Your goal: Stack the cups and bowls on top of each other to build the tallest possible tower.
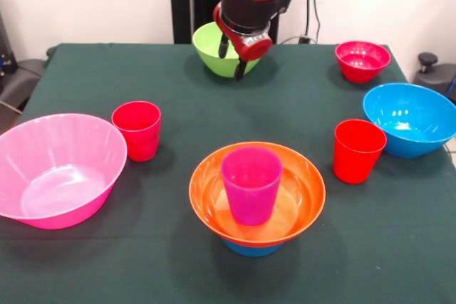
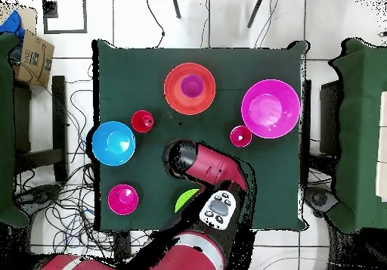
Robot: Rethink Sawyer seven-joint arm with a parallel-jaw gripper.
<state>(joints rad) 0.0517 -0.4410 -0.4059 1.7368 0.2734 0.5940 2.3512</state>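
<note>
Claw (image 1: 231, 62): hangs from the red and black arm (image 2: 215, 170) at the far side of the table (image 1: 178, 83), in front of the green bowl; dark fingers point down; they stand open, and nothing shows between them.
Tower (image 1: 256, 201): near the table's front edge, centre; blue bowl (image 1: 251, 248) lowest, only its underside showing; wide orange bowl (image 1: 303, 190) on it; purple cup (image 1: 251, 183) upright inside the orange bowl.
Green bowl (image 1: 210, 48): far side, partly hidden behind the claw.
Red cups: one (image 1: 137, 129) just beside the pink bowl, one (image 1: 358, 149) near the large blue bowl; both upright, mouths up.
Pink bowl (image 1: 57, 169): large, at the left edge in the front view.
Large blue bowl (image 1: 410, 119): at the right edge in the front view.
Magenta bowl (image 1: 363, 60): small, far right corner.
Table: dark green cloth.
</note>
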